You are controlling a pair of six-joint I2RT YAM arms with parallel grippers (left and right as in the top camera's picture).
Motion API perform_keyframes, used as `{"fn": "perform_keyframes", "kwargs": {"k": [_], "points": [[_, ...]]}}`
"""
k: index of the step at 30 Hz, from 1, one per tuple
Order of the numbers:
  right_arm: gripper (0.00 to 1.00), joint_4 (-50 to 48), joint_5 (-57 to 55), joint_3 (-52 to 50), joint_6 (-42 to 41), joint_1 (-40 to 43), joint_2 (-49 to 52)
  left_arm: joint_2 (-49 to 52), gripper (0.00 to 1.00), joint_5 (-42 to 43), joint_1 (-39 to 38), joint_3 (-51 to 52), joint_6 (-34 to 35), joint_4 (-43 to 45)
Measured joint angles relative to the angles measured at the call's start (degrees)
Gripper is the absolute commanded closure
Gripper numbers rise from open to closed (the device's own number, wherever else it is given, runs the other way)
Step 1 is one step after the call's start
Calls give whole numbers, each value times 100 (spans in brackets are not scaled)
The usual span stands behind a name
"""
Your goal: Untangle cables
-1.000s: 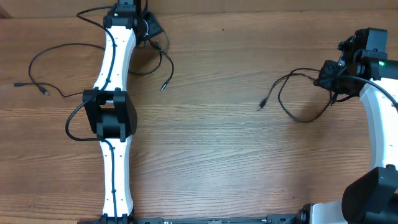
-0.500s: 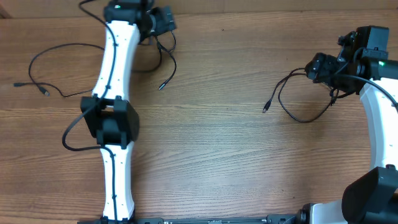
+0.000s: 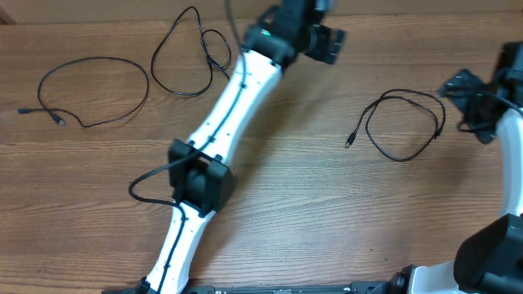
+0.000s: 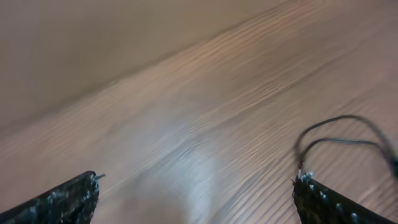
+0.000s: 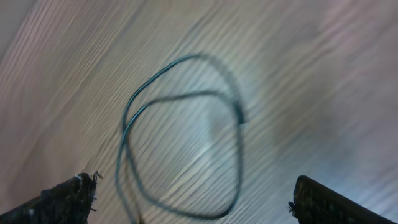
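Overhead view, read left to right. A thin black flexible cord with small plugs at both ends (image 3: 91,58) lies in one open loop at the far left of the brown wood-grain table (image 3: 270,212), where it lay a second ago. Just beside it is a second thin black cord (image 3: 184,94). A second ago it was gathered close by the left gripper; it now lies spread in loose, crossing loops. Whether it touches the first cord cannot be told. The left gripper (image 3: 325,42), a black two-finger tool on a white arm, has swung right and is well clear of that cord. Its wrist view shows the jaws wide apart with only bare wood between them. Farther right, a third thin black cord (image 3: 398,159) rests alone in a double loop, its plug (image 3: 349,140) pointing left. The right gripper (image 3: 467,88), closed at this cord a second ago, now stands with jaws apart and nothing in them, drawn back toward the table's right edge. Its wrist view looks down on the freed cord (image 5: 239,115). Judgement: with both grippers released and the right-hand cord well apart from the others, the separation appears essentially complete.
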State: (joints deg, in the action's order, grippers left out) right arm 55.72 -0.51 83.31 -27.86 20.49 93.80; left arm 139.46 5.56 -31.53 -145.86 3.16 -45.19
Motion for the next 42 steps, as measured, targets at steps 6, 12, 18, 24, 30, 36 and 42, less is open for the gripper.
{"fn": "perform_keyframes", "kwargs": {"k": [6,12,18,24,30,36,42], "points": [[0,52,-96,0,-151,535,-341,483,2,20,-658,-2,-568,988],[0,92,-105,0,-125,529,-479,1333,4,114,-1126,0,-723,1513],[0,101,-122,0,-96,531,-479,1858,12,223,-1453,0,-780,1718],[0,114,-122,0,-81,531,-479,2090,30,485,-1552,0,-758,1781],[0,133,-122,0,-81,531,-479,2260,32,481,-1523,0,-765,1698],[0,136,-122,0,-81,529,-479,2280,96,269,-1521,-42,-756,1604],[0,155,-120,0,-83,531,-479,2280,96,-216,-1495,-168,-739,1207]]}}
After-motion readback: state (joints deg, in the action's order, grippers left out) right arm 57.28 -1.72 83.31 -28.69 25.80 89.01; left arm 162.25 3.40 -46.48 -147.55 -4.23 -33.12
